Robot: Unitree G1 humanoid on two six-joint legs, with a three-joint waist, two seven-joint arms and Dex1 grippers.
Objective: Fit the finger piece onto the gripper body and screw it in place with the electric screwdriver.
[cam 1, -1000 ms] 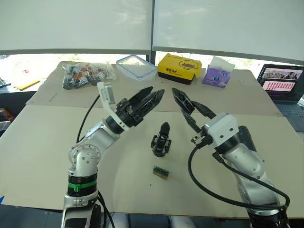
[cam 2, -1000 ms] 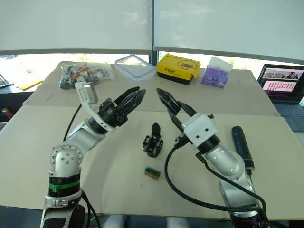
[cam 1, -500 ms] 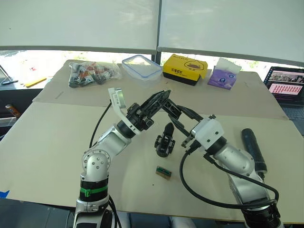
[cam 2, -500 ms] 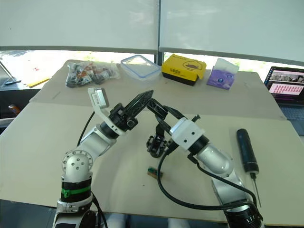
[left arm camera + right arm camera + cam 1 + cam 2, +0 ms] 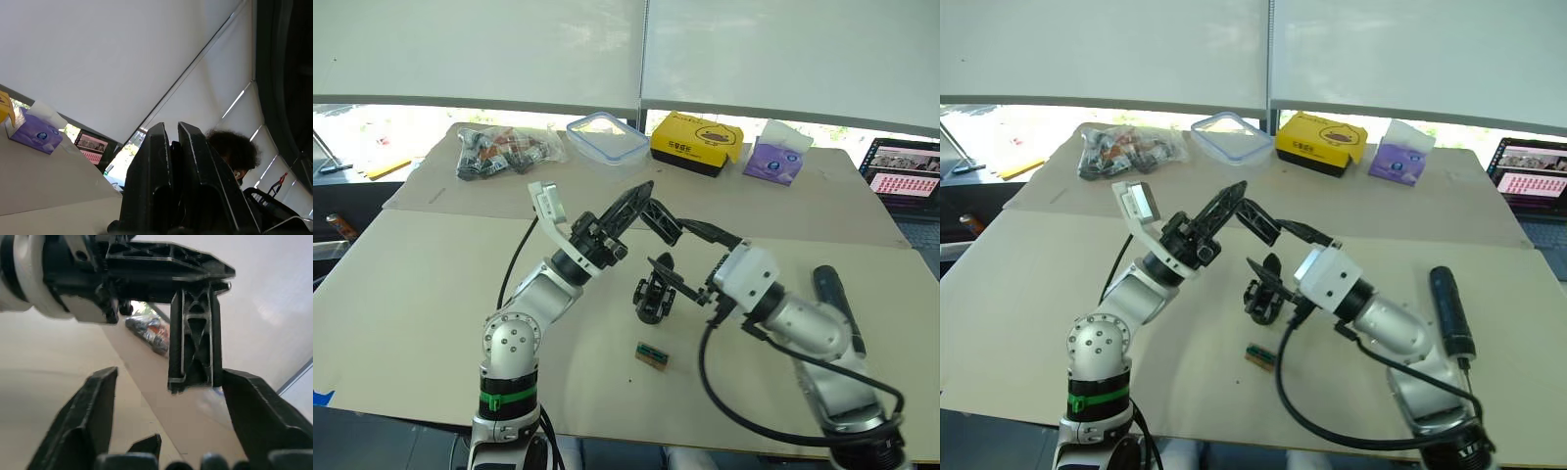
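The finger piece [image 5: 664, 221] is off the desk [image 5: 431, 284], pinched at the tip of my left hand [image 5: 641, 193], whose two black fingers are clamped together on it. In my right wrist view it hangs crosswise from those fingers, its ribbed black face turned to the camera. My right hand [image 5: 681, 257] is spread wide, one finger on each side of the piece. I cannot see either finger touching it.

The gripper body [image 5: 654, 294] stands on the desk just under my two hands, with its one pointed finger sticking up. The small green-and-brown block [image 5: 651, 354] lies near it, on my side. The electric screwdriver [image 5: 1449, 311] lies on the desk beyond my right forearm, well apart from the body.

The yellow box [image 5: 695, 155] at the far edge has a dark drawing and black print, and the purple pack [image 5: 775, 160] beside it has a label. I cannot read any of it. The laptop screen [image 5: 901, 168] is also too small to read.

A second ago my hands were raised with a clear gap between their tips. My right hand has since brought the piece to my left hand and opened off it. The gripper body and the block lie as they did.
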